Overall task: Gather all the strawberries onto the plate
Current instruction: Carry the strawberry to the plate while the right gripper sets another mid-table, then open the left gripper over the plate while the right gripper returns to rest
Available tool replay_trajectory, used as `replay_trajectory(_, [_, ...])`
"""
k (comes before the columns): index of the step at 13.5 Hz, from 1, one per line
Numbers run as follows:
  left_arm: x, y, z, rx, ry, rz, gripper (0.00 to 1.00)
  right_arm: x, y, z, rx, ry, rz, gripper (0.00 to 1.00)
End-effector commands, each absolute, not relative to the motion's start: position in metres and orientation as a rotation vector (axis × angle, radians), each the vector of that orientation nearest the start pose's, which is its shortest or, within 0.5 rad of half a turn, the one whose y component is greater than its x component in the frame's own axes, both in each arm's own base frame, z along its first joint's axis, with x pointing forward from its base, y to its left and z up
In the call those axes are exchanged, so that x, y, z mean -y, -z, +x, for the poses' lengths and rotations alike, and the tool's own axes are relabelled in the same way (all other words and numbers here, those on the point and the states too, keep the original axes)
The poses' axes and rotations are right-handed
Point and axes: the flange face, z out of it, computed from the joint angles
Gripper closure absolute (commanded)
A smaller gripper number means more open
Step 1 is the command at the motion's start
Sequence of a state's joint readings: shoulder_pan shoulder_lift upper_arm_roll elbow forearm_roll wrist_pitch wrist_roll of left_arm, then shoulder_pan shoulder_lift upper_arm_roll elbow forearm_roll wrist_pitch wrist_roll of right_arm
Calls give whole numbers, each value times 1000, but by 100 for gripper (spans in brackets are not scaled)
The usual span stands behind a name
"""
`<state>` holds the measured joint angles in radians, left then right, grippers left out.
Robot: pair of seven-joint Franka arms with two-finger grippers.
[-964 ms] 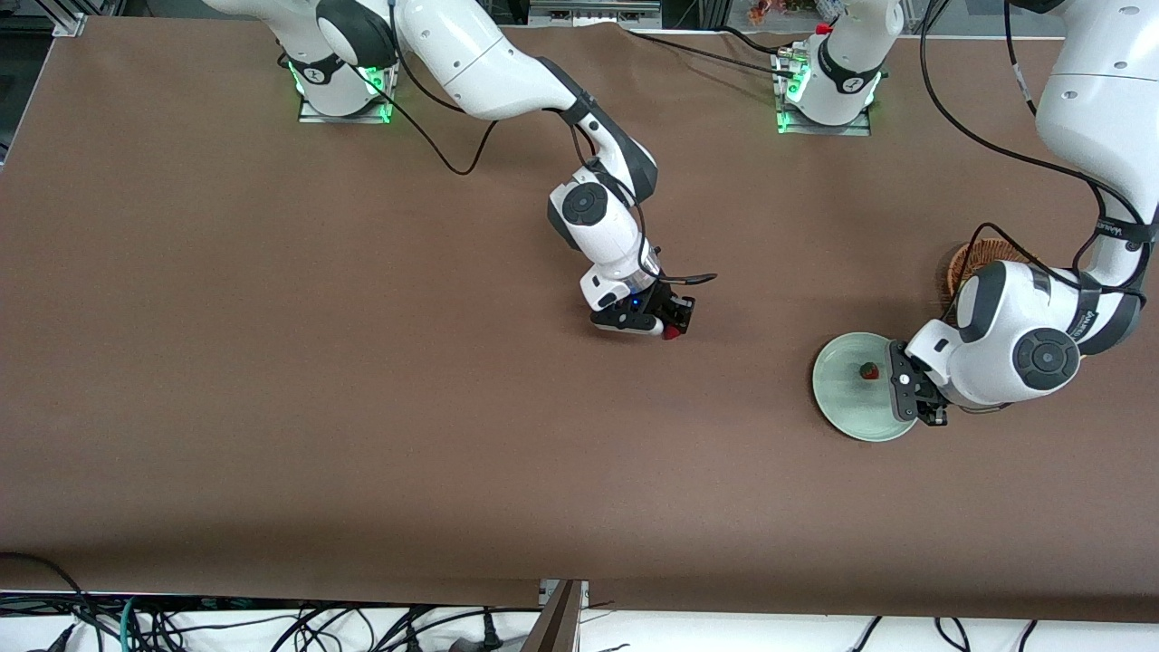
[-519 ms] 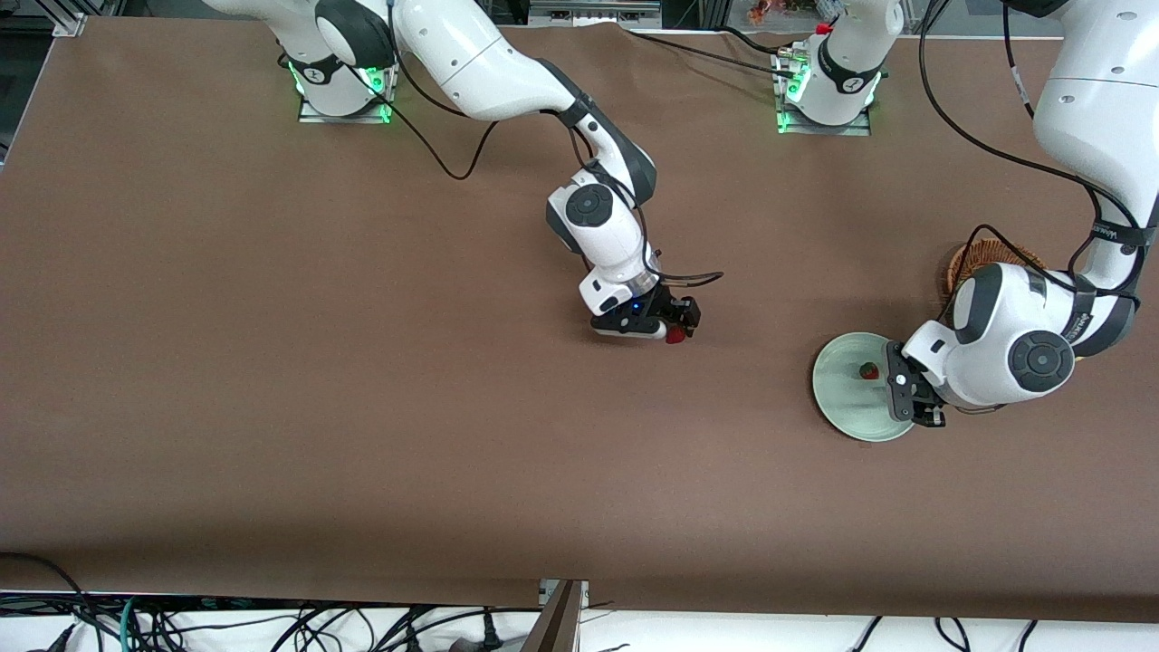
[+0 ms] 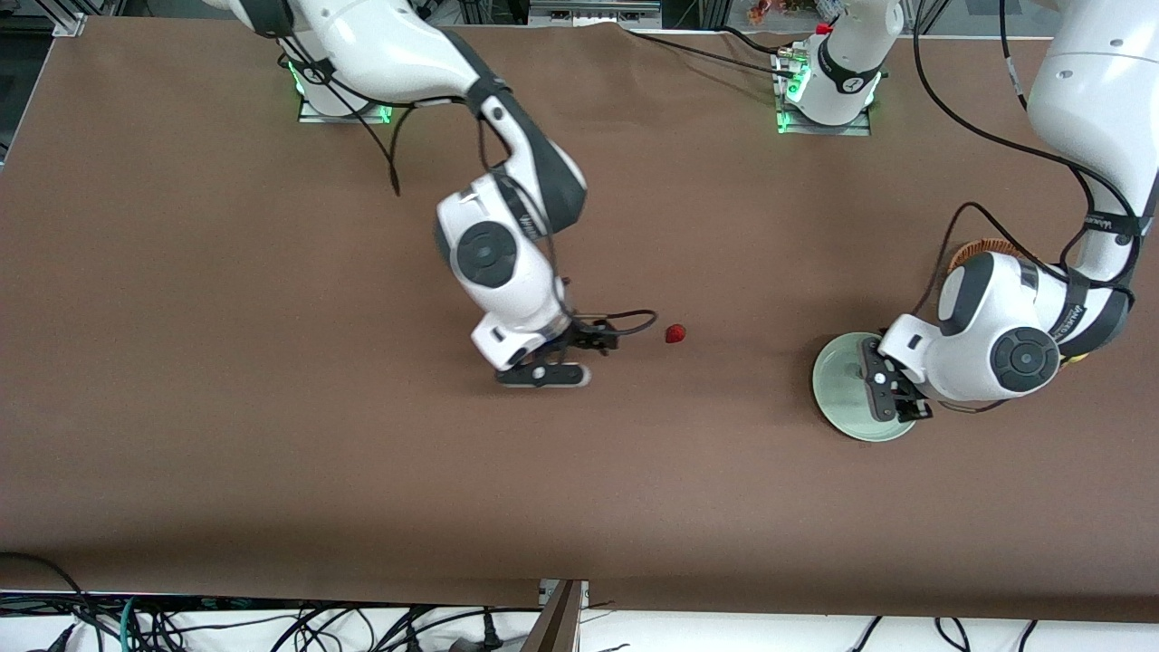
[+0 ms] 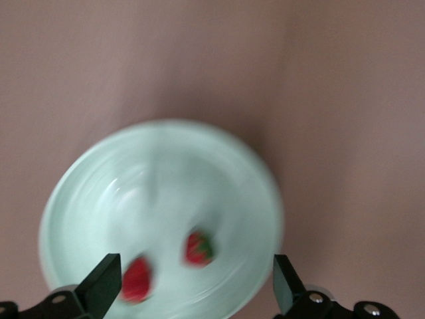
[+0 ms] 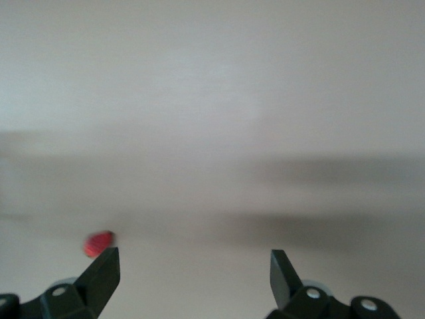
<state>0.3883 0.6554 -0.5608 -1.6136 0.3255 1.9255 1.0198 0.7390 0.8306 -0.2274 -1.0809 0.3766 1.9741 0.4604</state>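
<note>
Both jaws wide above brown table (image 3: 272, 435)

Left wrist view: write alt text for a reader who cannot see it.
Two strawberries, one and another, lie in the pale green plate on the brown table, seen from above. The left gripper hovers over the plate with its dark fingers spread wide and empty.

- Both arms (image 3: 507, 263) have glossy white shells with dark grey joint bands and round grey caps.
- Black cables loop beside each wrist.
- Bases (image 3: 828, 91) glow green.
- Gripper fingers (image 5: 99, 276) are black.
</note>
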Motion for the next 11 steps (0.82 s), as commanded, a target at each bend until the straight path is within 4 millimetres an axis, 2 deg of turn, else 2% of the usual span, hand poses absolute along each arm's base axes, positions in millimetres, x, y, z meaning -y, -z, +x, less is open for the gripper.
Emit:
replay_trajectory(1, [93,-297,647,-1787,-344,-2806,0,-395,-373,636,131,-151,-3035,0])
replay_trajectory(3, [144,-296,638,-1793,-339,-2868,0,-346,-396,643,267,-253,-3080,0])
replay_trajectory(4, [181,-293,629,-1777,-359,-2866,0,-315,-404,649,318,-304,-3101,0])
replay_trajectory(5, [218,-295,621,-1738,-339,-2860,0,-285,-413,654,341,-356,-3116,0])
replay_trajectory(6, [253,-292,612,-1727,-300,-2853,0,-264,-428,657,343,-357,-3121,0])
replay_trajectory(7, [277,-283,606,-1724,-278,-2856,0,-245,-440,660,318,-351,-3123,0])
replay_trajectory(9, [288,-262,605,-1749,-236,-2814,0,-219,-447,660,261,-415,-3119,0])
replay_trajectory(11, [320,-249,587,-1768,-251,-2755,0,-184,-469,665,179,-376,-3105,0])
